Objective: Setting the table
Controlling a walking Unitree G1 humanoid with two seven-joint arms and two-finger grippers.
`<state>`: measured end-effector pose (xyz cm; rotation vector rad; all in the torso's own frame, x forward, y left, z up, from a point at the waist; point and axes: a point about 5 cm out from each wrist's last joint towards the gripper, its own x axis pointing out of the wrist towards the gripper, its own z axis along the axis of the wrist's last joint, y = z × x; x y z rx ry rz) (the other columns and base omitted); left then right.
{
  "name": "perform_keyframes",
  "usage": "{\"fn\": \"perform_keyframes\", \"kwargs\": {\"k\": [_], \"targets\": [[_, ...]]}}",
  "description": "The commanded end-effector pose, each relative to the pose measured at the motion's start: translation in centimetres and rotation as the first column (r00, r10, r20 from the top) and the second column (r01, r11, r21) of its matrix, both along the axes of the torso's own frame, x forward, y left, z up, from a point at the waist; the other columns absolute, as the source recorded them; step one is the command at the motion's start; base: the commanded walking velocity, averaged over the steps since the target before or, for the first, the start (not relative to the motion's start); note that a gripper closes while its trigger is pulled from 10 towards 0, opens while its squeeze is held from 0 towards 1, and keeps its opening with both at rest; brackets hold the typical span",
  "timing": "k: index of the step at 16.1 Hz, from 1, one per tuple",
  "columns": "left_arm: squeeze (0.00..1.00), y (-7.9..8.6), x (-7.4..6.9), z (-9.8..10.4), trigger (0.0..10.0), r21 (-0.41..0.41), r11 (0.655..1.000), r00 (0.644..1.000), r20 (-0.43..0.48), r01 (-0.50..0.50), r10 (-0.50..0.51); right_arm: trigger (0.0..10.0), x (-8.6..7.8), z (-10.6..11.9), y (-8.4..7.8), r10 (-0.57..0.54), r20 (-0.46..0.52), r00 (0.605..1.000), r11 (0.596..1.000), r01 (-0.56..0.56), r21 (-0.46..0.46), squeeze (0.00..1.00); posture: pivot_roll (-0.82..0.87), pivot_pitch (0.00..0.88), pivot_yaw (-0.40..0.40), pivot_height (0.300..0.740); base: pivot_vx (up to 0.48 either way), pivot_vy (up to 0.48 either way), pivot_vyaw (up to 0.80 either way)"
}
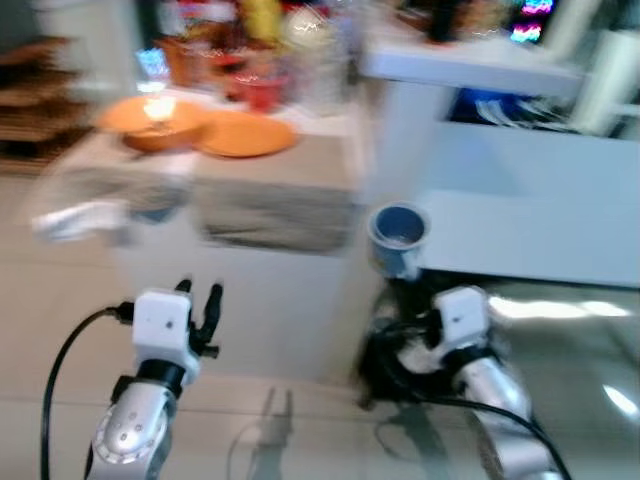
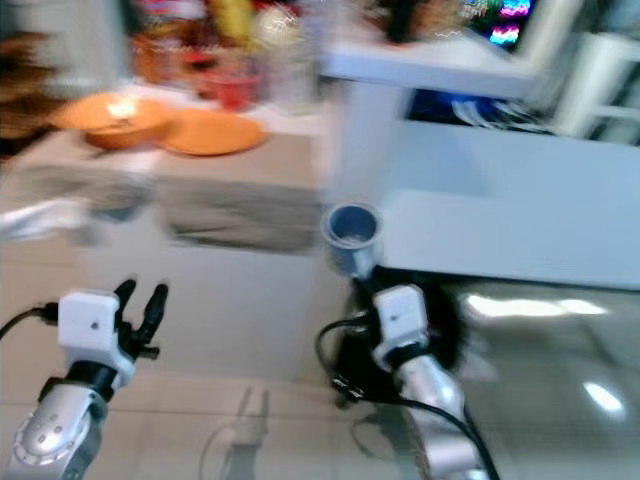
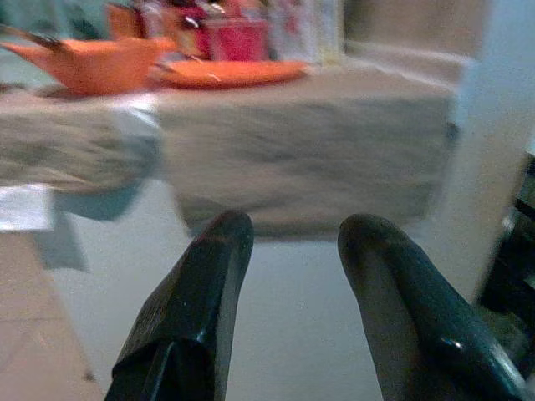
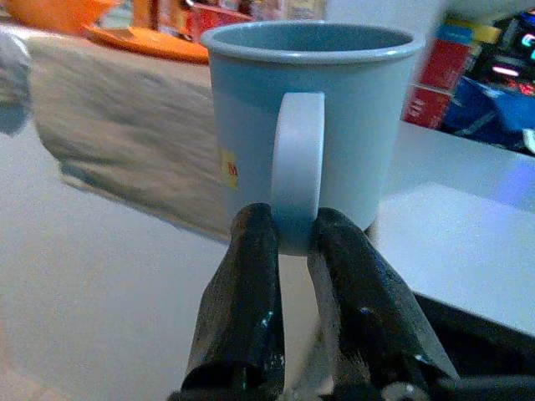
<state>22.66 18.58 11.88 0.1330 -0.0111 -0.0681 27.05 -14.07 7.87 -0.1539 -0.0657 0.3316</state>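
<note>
My right gripper (image 4: 288,238) is shut on the handle of a light blue mug (image 4: 309,117), held upright in front of me (image 1: 398,238). My left gripper (image 1: 200,298) is open and holds nothing; its two black fingers (image 3: 213,276) point at the table. The table (image 1: 270,185) with a beige cloth stands ahead at the left. On it rest an orange bowl (image 1: 152,122) and, beside that, an orange plate (image 1: 246,133). Both eye views are blurred.
Red containers and jars (image 1: 262,88) crowd the back of the table. A white counter (image 1: 470,60) and a pale flat surface (image 1: 540,235) lie at the right. Glossy tiled floor (image 1: 570,350) spreads below, with something pale (image 1: 75,218) by the table's left end.
</note>
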Motion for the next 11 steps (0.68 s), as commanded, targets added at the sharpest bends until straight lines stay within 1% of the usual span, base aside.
{"fn": "perform_keyframes", "kwargs": {"k": [1,2,10,11], "targets": [[0.0,-0.32,0.07,0.09,10.0,-0.002,1.0,1.0,0.003,0.017,-0.017,0.0,0.45,0.77,-0.67,-0.018,0.038,0.999,1.0,0.019,-0.018,0.0,0.06,0.0,-0.028,0.735,0.0,-0.446,0.0],[0.0,-0.37,0.14,0.06,10.0,-0.003,1.0,1.0,0.003,0.017,-0.017,0.0,0.47,0.81,-0.67,-0.016,0.041,0.999,1.0,0.016,-0.021,0.0,0.06,0.0,-0.029,0.735,0.0,-0.431,0.0],[0.0,-0.49,0.55,-0.35,10.0,0.008,1.0,1.0,-0.005,0.015,-0.015,0.0,0.37,0.8,-0.3,0.008,0.043,0.999,0.999,-0.006,-0.036,0.0,0.05,0.0,-0.027,0.735,0.283,-0.385,0.0],[0.0,-0.5,0.58,-0.37,10.0,0.007,1.0,1.0,-0.005,0.013,-0.013,0.0,0.41,0.78,-0.31,0.006,0.04,0.999,0.999,-0.005,-0.033,0.0,0.05,0.0,-0.027,0.735,0.296,-0.375,-0.57]]}}
